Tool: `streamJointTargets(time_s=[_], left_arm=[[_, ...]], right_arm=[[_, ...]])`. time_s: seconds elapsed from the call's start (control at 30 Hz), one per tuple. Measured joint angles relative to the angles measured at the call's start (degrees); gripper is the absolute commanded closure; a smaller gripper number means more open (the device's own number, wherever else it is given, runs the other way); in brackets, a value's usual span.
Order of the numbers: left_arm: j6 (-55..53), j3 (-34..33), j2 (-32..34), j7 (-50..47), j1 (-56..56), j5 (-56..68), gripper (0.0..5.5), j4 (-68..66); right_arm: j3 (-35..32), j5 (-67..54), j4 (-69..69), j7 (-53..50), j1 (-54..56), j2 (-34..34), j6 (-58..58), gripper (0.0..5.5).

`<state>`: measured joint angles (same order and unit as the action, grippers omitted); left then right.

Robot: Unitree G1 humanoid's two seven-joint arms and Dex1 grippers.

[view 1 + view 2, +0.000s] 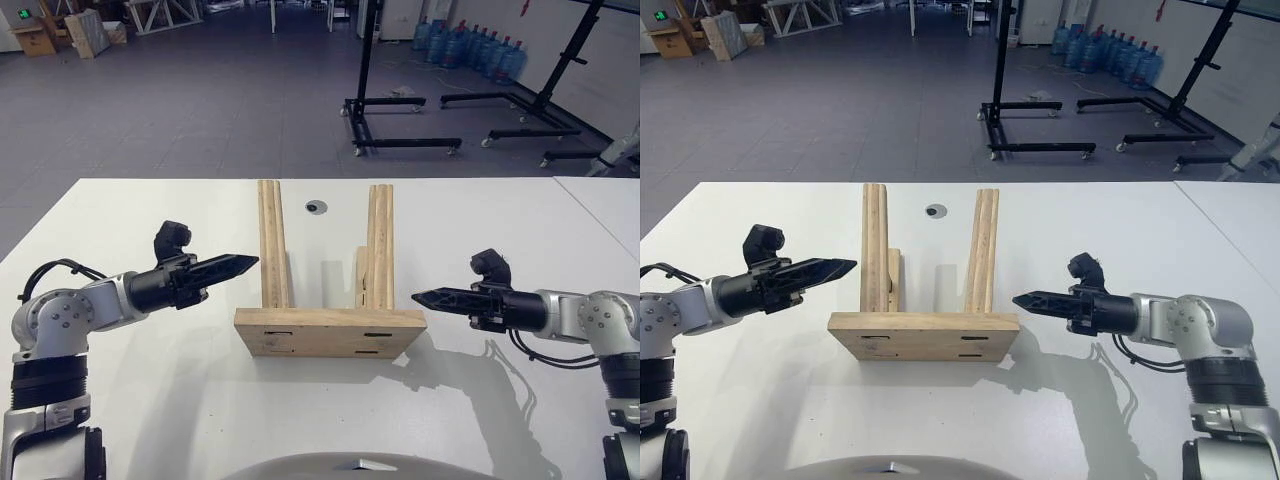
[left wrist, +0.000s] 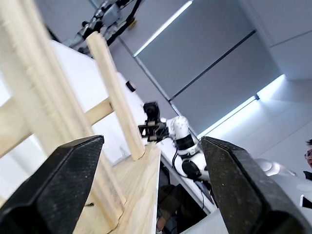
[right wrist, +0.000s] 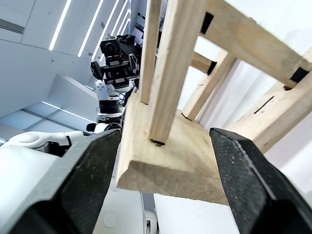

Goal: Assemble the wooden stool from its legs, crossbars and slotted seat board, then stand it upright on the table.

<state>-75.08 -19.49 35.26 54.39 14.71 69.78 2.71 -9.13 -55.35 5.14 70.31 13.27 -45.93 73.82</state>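
Stool (image 1: pixel 372 262): looks assembled; it lies on its side mid-table (image 1: pixel 140 215), with the seat board (image 1: pixel 330 332) on edge at 6 o'clock and the legs (image 1: pixel 272 243) running flat toward 12 o'clock.
Crossbar (image 2: pixel 100 109): seated between the legs.
Left gripper (image 1: pixel 245 264): at the stool's 9 o'clock, pointing inward, fingers apart and empty, near the leg but not touching.
Right gripper (image 1: pixel 420 297): at 3 o'clock, fingers apart, holding nothing, tip just beside the board's end.
Why flanking: I judge I am set either side to grasp the stool and tip it over.
Remaining: standing it upright on its legs.
Risk: an uneven lift could strain the joints.
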Motion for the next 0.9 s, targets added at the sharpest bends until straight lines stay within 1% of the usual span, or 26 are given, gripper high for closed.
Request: streamJointTargets(time_s=[0.17,0.23,0.3,0.37,0.43,0.5,0.6,0.7,0.77,0.9], left_arm=[[-0.5,-2.8,0.5,-2.8,-3.9,1.9,1.86,0.9],[-0.5,-2.9,2.1,-2.6,-5.5,1.5,1.86,0.9],[2.1,-2.2,4.5,-1.1,-7.0,-2.3,1.86,1.4],[12.1,0.7,7.6,1.6,-10.0,-11.7,1.86,3.4],[22.1,3.0,9.2,4.4,-12.0,-19.4,1.86,4.9],[34.9,5.2,9.9,6.9,-13.7,-28.0,1.86,5.7],[50.0,8.2,10.8,10.2,-16.6,-37.8,1.86,5.9],[65.8,11.4,12.5,14.9,-21.2,-47.0,1.86,5.4],[71.9,13.0,12.9,17.1,-24.1,-49.9,1.86,4.7],[76.7,14.4,12.2,17.4,-26.5,-50.7,1.86,4.9]], right_arm=[[-1.1,-0.6,-1.3,-0.2,-1.0,0.0,-0.5,2.17],[-2.1,-0.6,-1.8,-0.4,-2.8,0.0,-1.2,2.17],[-3.3,-0.6,-2.8,-1.5,-4.2,0.1,-2.1,2.17],[-6.2,-0.8,-4.4,-2.8,-6.2,0.7,-4.4,2.17],[-9.1,-0.8,-6.7,-4.6,-8.5,1.7,-7.7,2.17],[-11.4,1.2,-10.0,-6.1,-12.4,3.2,-14.1,2.17],[-13.3,4.9,-13.5,-6.8,-18.3,5.0,-22.7,2.17],[-13.6,11.2,-17.7,-5.9,-25.7,7.2,-35.3,2.17],[-13.3,14.2,-18.6,-4.1,-29.5,8.3,-42.1,2.17],[-11.1,18.4,-18.8,-2.3,-31.2,9.0,-51.2,2.17]])
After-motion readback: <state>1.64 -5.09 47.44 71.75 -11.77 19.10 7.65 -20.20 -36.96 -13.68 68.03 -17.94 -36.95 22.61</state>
